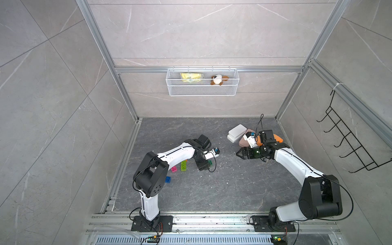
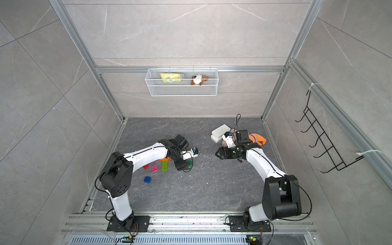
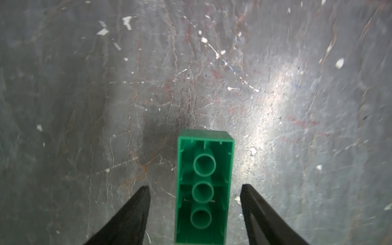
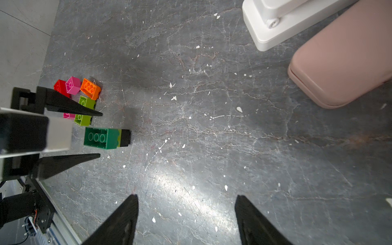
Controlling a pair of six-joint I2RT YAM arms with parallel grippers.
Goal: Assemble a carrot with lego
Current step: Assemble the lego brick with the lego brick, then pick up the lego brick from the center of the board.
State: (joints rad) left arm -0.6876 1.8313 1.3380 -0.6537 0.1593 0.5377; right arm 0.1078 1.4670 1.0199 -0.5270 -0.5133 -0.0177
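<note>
I can't read any writing, number or brand anywhere in here. The yellow packet (image 1: 192, 77) in the wire basket (image 1: 202, 91) is too small to read. The studs on the lego (image 4: 90, 89) are facing down, out of sight.

The left arm (image 1: 178, 152) bends low, jaws spread; the right arm (image 1: 292, 163) reaches inward, jaws parted

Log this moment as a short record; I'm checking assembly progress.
carrot: partial stack of dark green, lime and black tip, standing upright on the table
left gripper: open, fingers either side of carrot, not touching
right gripper: open, empty, over the table
loose bricks: red, pink, orange, lime clustered near carrot; blue apart
clutter: white case, pink case
</note>
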